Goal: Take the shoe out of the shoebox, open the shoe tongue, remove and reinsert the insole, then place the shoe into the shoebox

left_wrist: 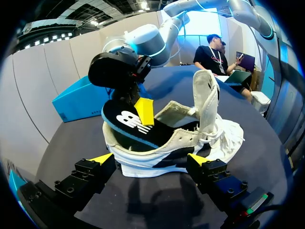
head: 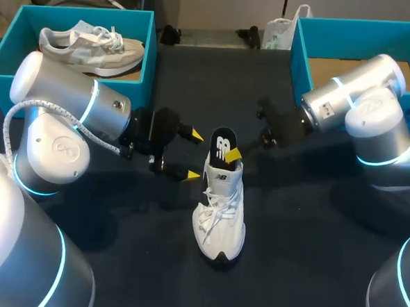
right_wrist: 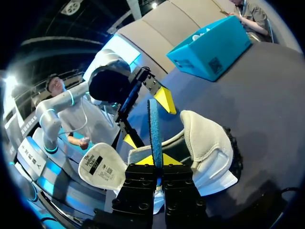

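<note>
Plainly the insole step is in hand. The white sneaker [head: 220,217] stands on the dark table between the two arms, toe toward the robot, out of any box. Its tongue [left_wrist: 206,93] is pulled upright, so the opening looks done. The black insole [head: 222,142] stands up out of the heel, its front end down inside the shoe. The right gripper [head: 234,154] is pinched closed on the insole's upper edge, and the right wrist view shows the thin blue edge running up from between its two yellow tips. The left gripper [head: 192,155] is spread wide with nothing in it. Its tips sit just beside the heel, both on its left side, touching nothing.

One moment does not show whether the insole is on its way out or back in. Either way, I judge the next move calls for the left gripper to stay open and still, while the right one works the insole along the shoe's length.

By count there are two teal shoeboxes:
- the left box [head: 150,46], holding a grey sneaker [head: 93,48];
- the right box [head: 299,55], showing a bare cardboard floor.

That makes two sneakers in all, one insole and two grippers.
</note>
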### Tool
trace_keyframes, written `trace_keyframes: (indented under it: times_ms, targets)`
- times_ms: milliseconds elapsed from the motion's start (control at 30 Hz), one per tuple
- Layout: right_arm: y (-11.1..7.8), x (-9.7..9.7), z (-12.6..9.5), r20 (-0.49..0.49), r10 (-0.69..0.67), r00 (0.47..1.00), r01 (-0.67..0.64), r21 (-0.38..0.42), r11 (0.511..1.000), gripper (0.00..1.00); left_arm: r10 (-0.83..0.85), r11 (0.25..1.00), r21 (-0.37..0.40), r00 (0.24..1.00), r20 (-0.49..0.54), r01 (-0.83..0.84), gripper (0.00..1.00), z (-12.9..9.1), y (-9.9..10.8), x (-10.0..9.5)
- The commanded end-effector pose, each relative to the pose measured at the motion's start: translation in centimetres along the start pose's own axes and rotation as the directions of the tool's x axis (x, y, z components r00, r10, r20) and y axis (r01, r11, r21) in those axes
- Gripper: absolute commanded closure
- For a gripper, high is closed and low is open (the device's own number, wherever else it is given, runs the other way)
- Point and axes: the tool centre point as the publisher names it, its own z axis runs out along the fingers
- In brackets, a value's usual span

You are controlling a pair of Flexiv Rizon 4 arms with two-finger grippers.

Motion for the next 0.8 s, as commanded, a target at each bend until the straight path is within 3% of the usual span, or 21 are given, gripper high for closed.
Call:
trace_keyframes:
  times_ms: [33,367,633,800]
  targets:
    - [-0.3,0.1,0.2,0.004,0.024,1.0,-0.024,0.019,1.0,1.0,0.0,1.0,-0.003,1.0,-0.001,0.0,0.0,0.0,-0.1,0.0]
    - [-2.3,0.7,1.1,0.015,0.098,0.995,-0.099,0.022,0.995,1.0,0.0,1.0,-0.003,1.0,-0.001,0.0,0.0,0.0,-0.1,0.0]
    - [-2.1,0.6,1.0,0.027,0.1,0.995,-0.1,0.009,0.995,1.0,0.0,1.0,-0.003,1.0,-0.001,0.0,0.0,0.0,-0.1,0.0]
    - [-1.4,0.6,0.4,0.043,0.081,0.996,-0.082,0.006,0.997,0.87,0.0,1.0,-0.003,1.0,-0.001,0.0,0.0,0.0,-0.1,0.0]
